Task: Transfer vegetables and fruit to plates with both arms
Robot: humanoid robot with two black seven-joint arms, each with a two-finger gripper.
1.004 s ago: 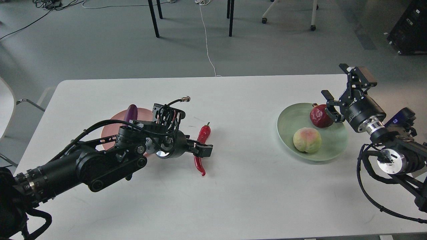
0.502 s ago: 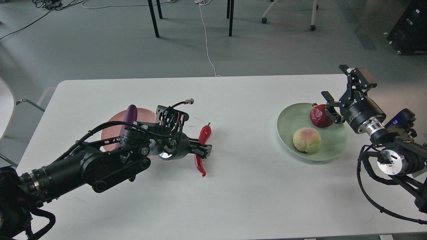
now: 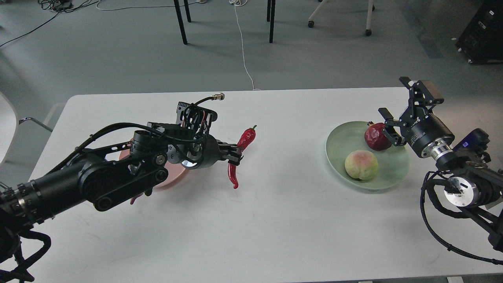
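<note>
Chili pepper is hanging above the table, clamped mid-body by the left gripper, beside the pink plate. Pomegranate and peach are lying on the green plate. Right gripper is gaping, empty. Remaining: plating the pepper.

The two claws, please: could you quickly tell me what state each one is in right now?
Left claw: closed on the red chili pepper, which is lifted off the table.
Right claw: open, holding nothing, beside the pomegranate on the green plate.
</note>
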